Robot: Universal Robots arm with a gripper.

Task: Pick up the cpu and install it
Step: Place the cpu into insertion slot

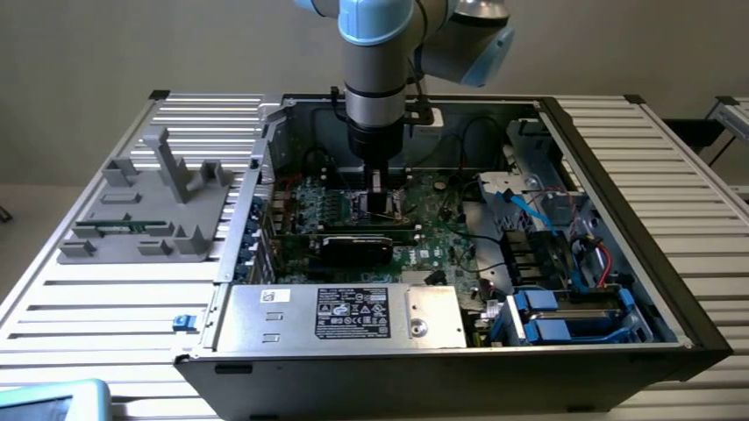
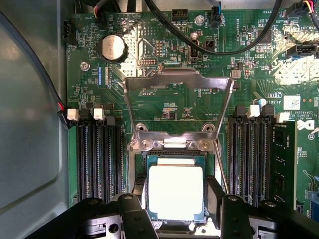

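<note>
- The gripper (image 1: 381, 200) is seen in the upper middle of the exterior view, lowered into the open computer case (image 1: 620, 175) over the motherboard (image 1: 451, 237).
- In the wrist view the cpu (image 2: 175, 191) is found between the two dark fingers (image 2: 215, 194), directly over the black socket frame (image 2: 172, 144), with the memory slots (image 2: 97, 154) to either side of the socket.
- The fingers are pressed against two opposite edges of the cpu, so it is judged to be clamped by its sides.
- Whether the chip is fully seated or held just above the socket cannot be told.
- The metal load plate (image 2: 178, 79) is swung up and back, so the socket is left uncovered.
- The cpu is judged to be light, rigid and flat, with a smooth metal top that gives little purchase.
- It is best held by its thin edges, as here. The underside and the socket contacts are judged fragile, so it should be kept level and not forced.
- The silver power supply box (image 1: 339, 314) lies in the lower middle of the exterior view, well apart from the gripper.
</note>
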